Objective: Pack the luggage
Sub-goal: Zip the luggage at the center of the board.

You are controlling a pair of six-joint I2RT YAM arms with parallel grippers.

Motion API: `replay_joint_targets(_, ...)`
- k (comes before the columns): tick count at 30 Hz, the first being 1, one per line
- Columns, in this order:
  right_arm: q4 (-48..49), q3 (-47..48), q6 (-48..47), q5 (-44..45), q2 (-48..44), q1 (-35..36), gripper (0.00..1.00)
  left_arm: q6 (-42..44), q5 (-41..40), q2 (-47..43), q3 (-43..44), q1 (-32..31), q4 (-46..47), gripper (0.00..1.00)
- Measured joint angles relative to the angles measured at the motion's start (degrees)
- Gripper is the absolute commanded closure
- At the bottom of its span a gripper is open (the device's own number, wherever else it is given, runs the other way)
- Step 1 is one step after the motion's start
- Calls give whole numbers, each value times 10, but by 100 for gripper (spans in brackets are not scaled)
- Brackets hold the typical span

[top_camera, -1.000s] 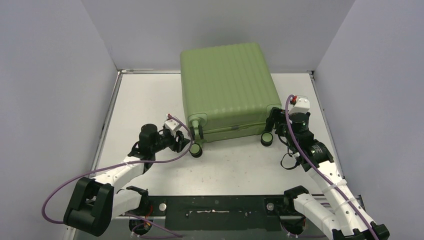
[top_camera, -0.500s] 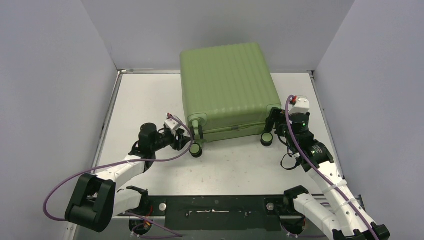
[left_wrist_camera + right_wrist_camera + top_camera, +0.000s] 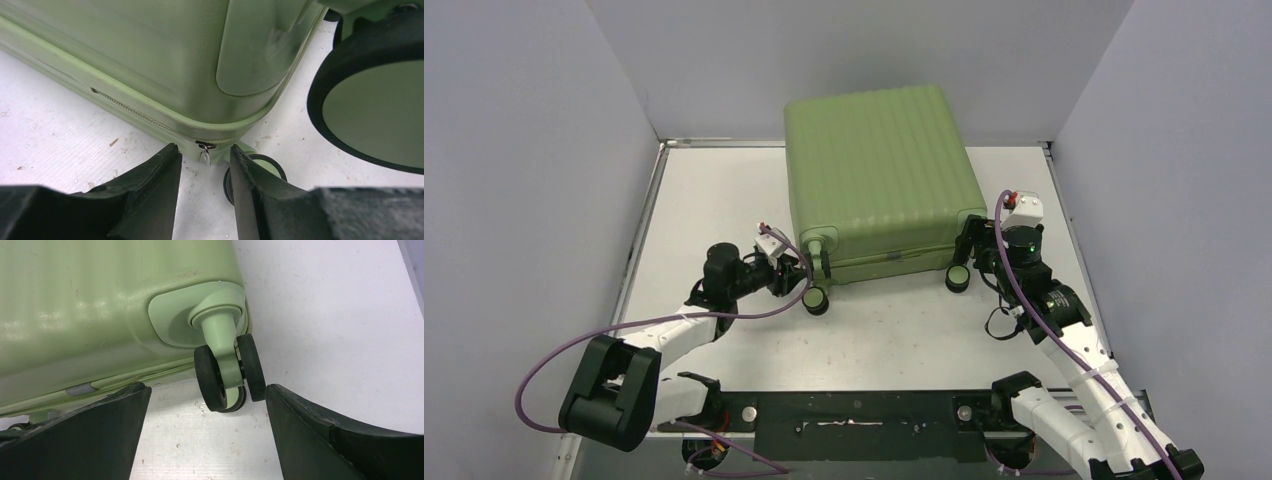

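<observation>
Luggage (image 3: 879,170) lay closed and flat on the white table (image 3: 724,190), ribbed light-green shell up, its far end near the back wall (image 3: 854,60) and its wheeled end facing the arm bases. The left arm was folded, elbow high above the table. Its forearm ran forward and to the right, and a purple cable (image 3: 624,335) looped alongside it. Its wrist was roughly level, aiming the left gripper (image 3: 796,272) at the near-left corner of the case. In the left wrist view the two black fingers (image 3: 150,190) stood a narrow gap apart, closing but grasping nothing yet. The small metal zipper pull (image 3: 204,155) hung at the corner seam just past the tips, in line with the gap, touched by neither finger. The zipper (image 3: 135,112) ran away to the left along the shell edge. A black-rimmed wheel (image 3: 372,110) filled the right of that view. The right arm rose from its base at the near right, forearm slanting forward and left, wrist bent toward the near-right corner of the case. The right gripper (image 3: 971,243) was spread wide and held nothing. In the right wrist view the twin-wheel caster (image 3: 225,375) stood just beyond the gap between its fingers, clear of both, the caster's green stem rising into the shell above.
</observation>
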Motion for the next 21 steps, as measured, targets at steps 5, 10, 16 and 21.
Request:
replay_joint_targets(5, 0, 0, 0, 0, 0, 0, 13, -1, 1, 4, 0, 0, 6, 67)
replay_joint_targets(10, 0, 0, 0, 0, 2, 0, 13, -2, 1, 4, 0, 0, 12, 73)
replay_joint_targets(16, 0, 0, 1, 0, 2, 0, 13, -2, 7, 5, 0, 0, 14, 85)
replay_joint_targets(21, 0, 0, 2, 0, 2, 0, 13, -2, 11, 5, 0, 1, 11, 98)
